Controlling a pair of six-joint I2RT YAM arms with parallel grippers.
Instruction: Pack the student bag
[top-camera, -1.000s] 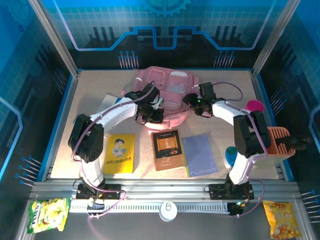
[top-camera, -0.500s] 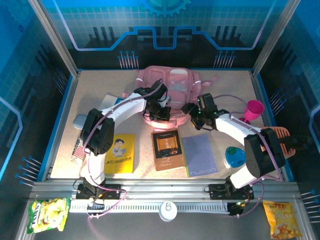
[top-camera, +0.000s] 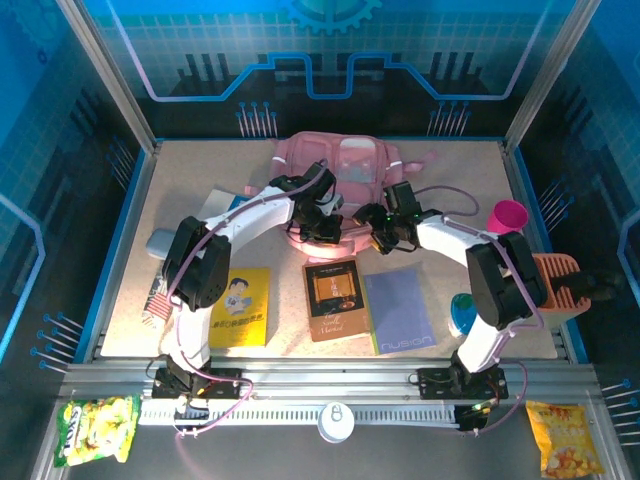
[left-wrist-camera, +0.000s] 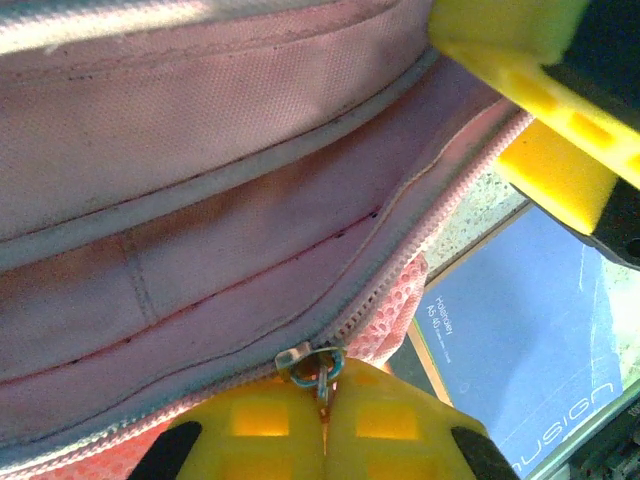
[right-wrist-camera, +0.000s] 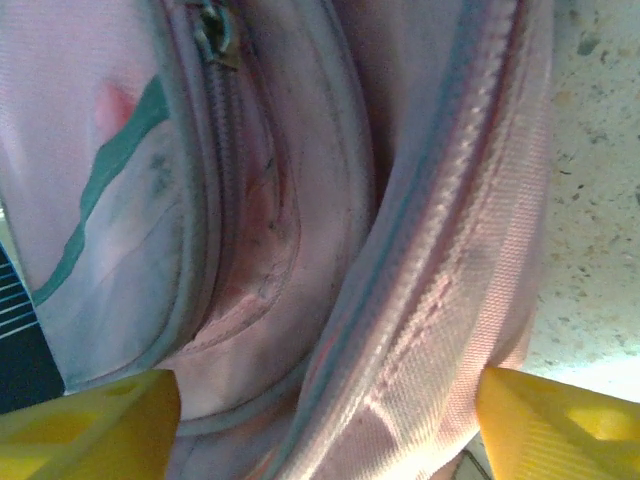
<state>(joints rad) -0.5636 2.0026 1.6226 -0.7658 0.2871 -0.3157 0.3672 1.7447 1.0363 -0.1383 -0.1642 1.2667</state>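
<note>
The pink student bag (top-camera: 345, 165) lies at the back middle of the table. My left gripper (top-camera: 325, 228) is at its near edge, shut on the metal zipper pull (left-wrist-camera: 322, 372) of a pink zip. In the left wrist view its yellow fingers (left-wrist-camera: 250, 430) press together under the pull. My right gripper (top-camera: 376, 232) sits just to the right, at the same edge. Its yellow fingers (right-wrist-camera: 85, 420) stand wide apart, open, with a thick fold of the bag (right-wrist-camera: 400, 330) between them. A second zip pull (right-wrist-camera: 215, 30) shows on a front pocket.
On the table near the bag lie a yellow book (top-camera: 238, 306), a brown book (top-camera: 337, 298) and a blue notebook (top-camera: 400, 308). A magenta cup (top-camera: 508, 215), an orange holder (top-camera: 558, 280) and a blue object (top-camera: 464, 312) stand at the right. A grey pouch (top-camera: 160, 243) lies left.
The right gripper has moved a little toward the near side, at the bag's near edge, close beside the left gripper. The left gripper has shifted a little to the right.
</note>
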